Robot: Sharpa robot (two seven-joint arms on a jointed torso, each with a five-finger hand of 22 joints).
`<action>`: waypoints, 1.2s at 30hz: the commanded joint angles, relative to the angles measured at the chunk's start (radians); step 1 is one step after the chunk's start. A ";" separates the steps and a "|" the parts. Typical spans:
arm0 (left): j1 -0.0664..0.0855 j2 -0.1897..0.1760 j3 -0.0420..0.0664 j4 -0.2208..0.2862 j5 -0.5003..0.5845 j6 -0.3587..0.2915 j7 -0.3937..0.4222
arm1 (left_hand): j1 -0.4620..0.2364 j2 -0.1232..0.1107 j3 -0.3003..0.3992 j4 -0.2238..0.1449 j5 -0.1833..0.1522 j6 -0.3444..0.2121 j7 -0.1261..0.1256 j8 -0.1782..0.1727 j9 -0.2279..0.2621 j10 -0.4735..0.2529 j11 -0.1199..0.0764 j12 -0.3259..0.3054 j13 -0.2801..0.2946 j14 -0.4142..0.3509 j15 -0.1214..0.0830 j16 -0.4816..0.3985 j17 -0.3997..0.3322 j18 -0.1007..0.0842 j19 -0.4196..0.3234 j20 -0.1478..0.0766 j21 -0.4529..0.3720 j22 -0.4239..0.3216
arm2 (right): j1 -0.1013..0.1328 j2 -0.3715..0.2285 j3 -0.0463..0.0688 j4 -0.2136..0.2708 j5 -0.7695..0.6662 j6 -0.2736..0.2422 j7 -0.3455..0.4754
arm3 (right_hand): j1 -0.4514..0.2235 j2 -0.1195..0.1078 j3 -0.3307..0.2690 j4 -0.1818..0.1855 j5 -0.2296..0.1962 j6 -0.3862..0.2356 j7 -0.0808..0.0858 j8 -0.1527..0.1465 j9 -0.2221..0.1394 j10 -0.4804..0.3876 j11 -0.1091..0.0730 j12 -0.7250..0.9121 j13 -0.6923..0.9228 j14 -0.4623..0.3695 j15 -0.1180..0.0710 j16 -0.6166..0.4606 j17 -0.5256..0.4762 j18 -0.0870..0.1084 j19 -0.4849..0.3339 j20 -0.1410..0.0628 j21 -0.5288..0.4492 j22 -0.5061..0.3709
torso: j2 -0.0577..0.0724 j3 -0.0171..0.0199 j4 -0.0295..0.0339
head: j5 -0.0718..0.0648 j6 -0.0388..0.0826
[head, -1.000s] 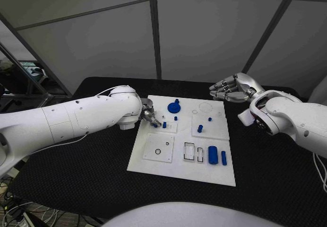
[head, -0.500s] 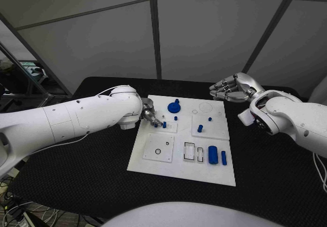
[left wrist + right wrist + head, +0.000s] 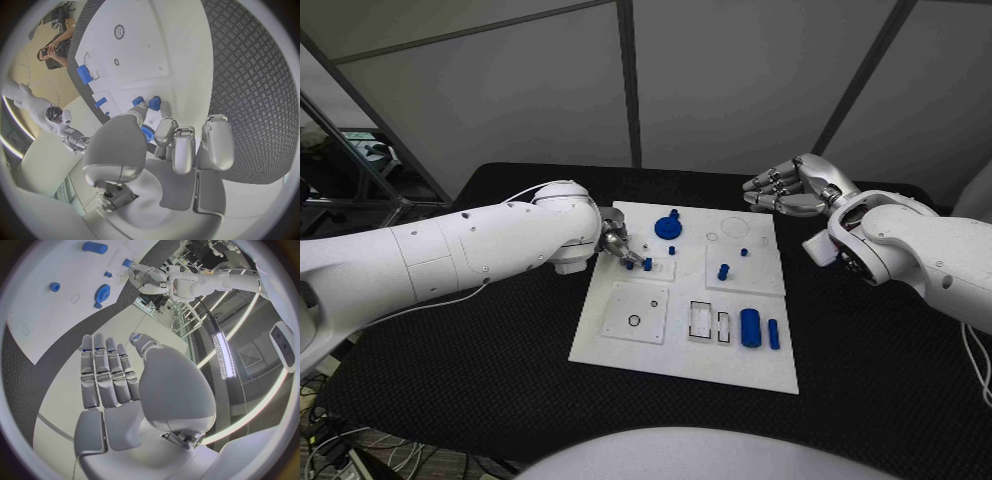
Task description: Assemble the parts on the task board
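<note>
Over the far-left part of the white task board, the left hand is pinching a small upright blue peg, while the empty, loosely curled right hand is hovering well apart.

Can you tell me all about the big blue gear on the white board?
The blue gear is a round toothed wheel with a small blue piece at its far edge. It looks like plastic. It sits on the far part of the white task board, between the two robot hands. Nothing touches it: the left robot hand is beside it, at a small blue peg.
</note>
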State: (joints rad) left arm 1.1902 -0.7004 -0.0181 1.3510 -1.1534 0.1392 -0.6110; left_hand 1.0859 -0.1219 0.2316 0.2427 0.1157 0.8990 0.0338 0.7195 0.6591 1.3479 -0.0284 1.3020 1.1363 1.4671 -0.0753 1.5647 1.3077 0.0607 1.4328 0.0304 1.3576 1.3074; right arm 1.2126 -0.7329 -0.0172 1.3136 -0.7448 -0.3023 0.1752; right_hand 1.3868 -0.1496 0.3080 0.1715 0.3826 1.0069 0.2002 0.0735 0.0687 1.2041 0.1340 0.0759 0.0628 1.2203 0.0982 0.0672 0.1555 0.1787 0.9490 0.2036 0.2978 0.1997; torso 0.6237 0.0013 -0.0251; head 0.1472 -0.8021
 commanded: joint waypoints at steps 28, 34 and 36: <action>0.002 -0.031 0.026 -0.026 0.170 -0.266 0.142 | 0.037 0.058 -0.249 0.045 0.009 -0.130 0.067 -0.067 -0.048 -0.332 0.058 -0.324 -0.441 -0.040 0.043 -0.218 -0.058 0.068 -0.182 0.041 -0.329 -0.134 | 0.001 0.002 0.001 -0.003 0.003 0.007 0.007 | -0.011 0.001 0.003 0.002 0.007 -0.005 0.005 -0.004 -0.001 -0.006 0.004 -0.005 -0.001 -0.007 0.000 -0.004 -0.003 0.003 0.001 0.007 -0.009 -0.003 | 0.000 0.0005 0.0005 | -0.006 0.002; 0.002 -0.013 0.023 -0.029 0.157 -0.300 0.349 | 0.327 0.078 -0.180 -0.031 0.009 -0.179 0.123 -0.182 -0.183 -0.501 0.107 -0.469 -0.556 -0.369 0.094 -0.626 -0.532 0.118 -0.408 0.087 -0.702 -0.379 | 0.001 0.003 0.000 -0.003 0.003 0.006 0.007 | -0.011 0.001 0.003 0.002 0.007 -0.005 0.005 -0.004 -0.001 -0.006 0.004 -0.005 -0.001 -0.007 0.000 -0.004 -0.003 0.003 0.001 0.007 -0.009 -0.003 | 0.000 0.0007 -0.0008 | -0.012 0.007; 0.002 -0.005 0.021 -0.029 0.125 -0.312 0.403 | 0.386 0.074 -0.147 -0.047 0.010 -0.164 0.121 -0.216 -0.224 -0.518 0.120 -0.529 -0.610 -0.409 0.097 -0.668 -0.567 0.116 -0.430 0.097 -0.742 -0.404 | 0.001 0.003 0.000 -0.002 0.003 0.006 0.008 | -0.012 0.001 0.004 0.002 0.007 -0.006 0.005 -0.004 -0.001 -0.006 0.004 -0.005 -0.001 -0.007 0.000 -0.004 -0.004 0.003 0.002 0.008 -0.010 -0.004 | 0.001 0.0003 -0.0010 | -0.014 0.007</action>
State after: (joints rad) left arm 1.1903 -0.7107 0.0030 1.3201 -1.0068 -0.1166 -0.3804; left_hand 1.4513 -0.0473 0.0726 0.1997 0.1195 0.7269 0.1566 0.5150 0.4487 0.8365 0.0858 0.7920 0.5432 1.0741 0.0197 0.9143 0.7577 0.2087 1.0101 0.1236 0.6301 0.9126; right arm 1.2123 -0.7308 -0.0173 1.3098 -0.7447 -0.3005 0.1752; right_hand 1.3868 -0.1496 0.3081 0.1715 0.3863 1.0034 0.2037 0.0736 0.0687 1.2041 0.1340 0.0759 0.0627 1.2203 0.0982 0.0672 0.1534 0.1787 0.9490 0.2036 0.2926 0.1977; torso 0.6239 0.0019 -0.0251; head 0.1355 -0.7961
